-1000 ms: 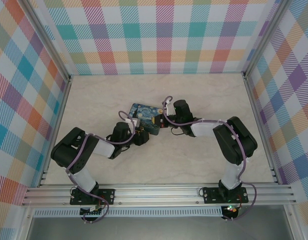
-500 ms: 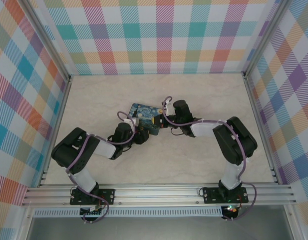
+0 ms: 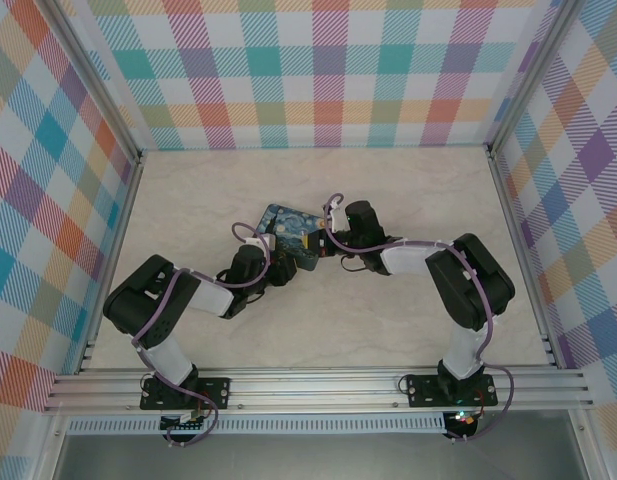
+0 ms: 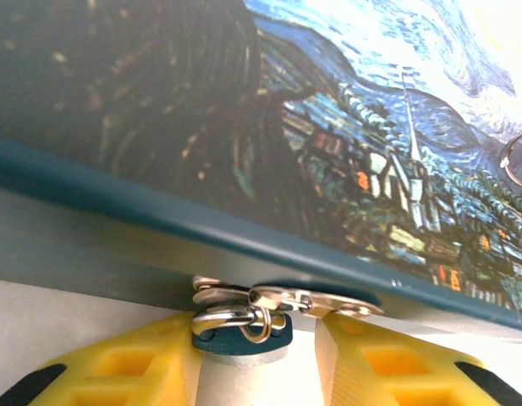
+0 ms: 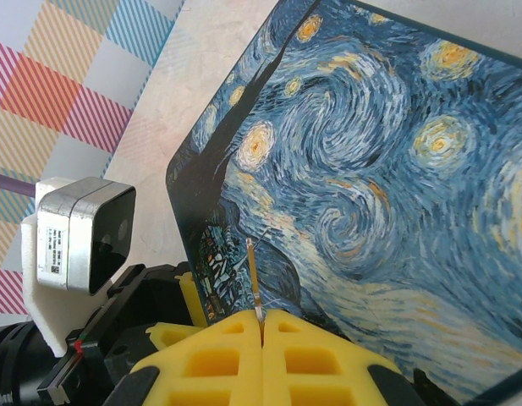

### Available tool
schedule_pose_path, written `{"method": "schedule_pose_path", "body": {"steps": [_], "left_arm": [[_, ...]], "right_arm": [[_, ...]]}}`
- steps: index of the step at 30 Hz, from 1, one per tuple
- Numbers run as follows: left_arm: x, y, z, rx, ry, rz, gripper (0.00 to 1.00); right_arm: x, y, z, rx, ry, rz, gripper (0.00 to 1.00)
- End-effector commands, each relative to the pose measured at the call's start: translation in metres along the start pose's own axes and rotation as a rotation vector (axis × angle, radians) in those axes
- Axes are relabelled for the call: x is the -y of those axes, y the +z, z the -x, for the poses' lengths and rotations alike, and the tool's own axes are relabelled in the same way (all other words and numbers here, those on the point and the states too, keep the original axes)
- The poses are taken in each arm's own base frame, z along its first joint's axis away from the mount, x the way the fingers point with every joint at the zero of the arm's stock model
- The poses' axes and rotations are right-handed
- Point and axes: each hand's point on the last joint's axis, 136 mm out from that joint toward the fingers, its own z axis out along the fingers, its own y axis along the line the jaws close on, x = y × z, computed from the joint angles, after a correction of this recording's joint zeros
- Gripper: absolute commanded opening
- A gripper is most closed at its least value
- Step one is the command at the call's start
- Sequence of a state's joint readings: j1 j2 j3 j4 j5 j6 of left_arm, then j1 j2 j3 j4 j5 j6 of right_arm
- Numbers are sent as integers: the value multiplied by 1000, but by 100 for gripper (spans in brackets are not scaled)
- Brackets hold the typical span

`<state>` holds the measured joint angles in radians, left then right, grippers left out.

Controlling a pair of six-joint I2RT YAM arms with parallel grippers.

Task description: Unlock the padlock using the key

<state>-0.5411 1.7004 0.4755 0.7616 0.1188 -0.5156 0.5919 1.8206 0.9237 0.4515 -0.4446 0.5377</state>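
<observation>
the left gripper (image 4: pixel 256 351) holds its yellow fingers (image 4: pixel 117 372) apart, one on each side of the small blue-bodied padlock (image 4: pixel 242 336) with a silvery shackle. a slim gap shows beside the right finger. the padlock sits against the side wall of the rectangular box (image 4: pixel 244 127) painted with a swirling blue-and-yellow night sky. the right gripper (image 5: pixel 262 328) is pinched together on the thin sliver of a metal key (image 5: pixel 254 271), which points out over the box lid. the box rests near the middle of the pale marble-patterned table (image 3: pixel 408 190).
</observation>
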Motion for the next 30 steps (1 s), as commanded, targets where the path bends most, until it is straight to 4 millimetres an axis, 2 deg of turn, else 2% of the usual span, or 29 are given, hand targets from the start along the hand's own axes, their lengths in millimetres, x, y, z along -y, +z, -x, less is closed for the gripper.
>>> {"method": "schedule_pose_path", "body": {"steps": [1, 9, 15, 20, 25, 27, 30], "left_arm": [[-4, 3, 9, 29, -28, 39, 39], [-5, 5, 12, 36, -45, 53, 35], [-6, 5, 12, 36, -45, 54, 28], [-3, 3, 12, 35, -40, 46, 26], [5, -1, 14, 20, -42, 21, 26], [11, -5, 14, 11, -54, 6, 26], [23, -11, 15, -6, -70, -8, 25]], "right_arm": [[9, 4, -28, -85, 26, -38, 0], [8, 5, -28, -90, 18, -40, 0], [6, 5, -27, -87, 13, -35, 0], [-7, -2, -14, -61, -22, -13, 0], [-30, -29, 3, -6, -132, -20, 0], [-34, -44, 2, 4, -195, -43, 0], [-33, -67, -14, -7, -277, -83, 0]]}}
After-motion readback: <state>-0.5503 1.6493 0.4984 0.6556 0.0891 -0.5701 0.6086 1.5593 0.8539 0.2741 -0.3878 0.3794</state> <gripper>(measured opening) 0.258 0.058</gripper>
